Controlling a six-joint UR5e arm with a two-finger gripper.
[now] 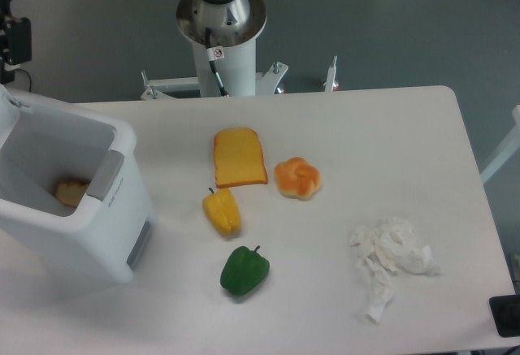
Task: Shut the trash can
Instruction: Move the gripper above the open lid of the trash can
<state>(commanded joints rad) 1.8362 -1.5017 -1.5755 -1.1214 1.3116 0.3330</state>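
Claw (11, 40) barely in frame, top left; grip state impossible to tell.
Bin (73, 201) open at table's (390, 144) left edge, lid (6, 103) mostly out of view: blind approach risks missing lid or shoving bin.

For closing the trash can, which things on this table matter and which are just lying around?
Part of the job:
- trash can, standing open with a brownish item inside
- pincer, mostly cut off at the left edge

Just lying about:
- toast slice
- bun
- yellow pepper
- green pepper
- crumpled tissue
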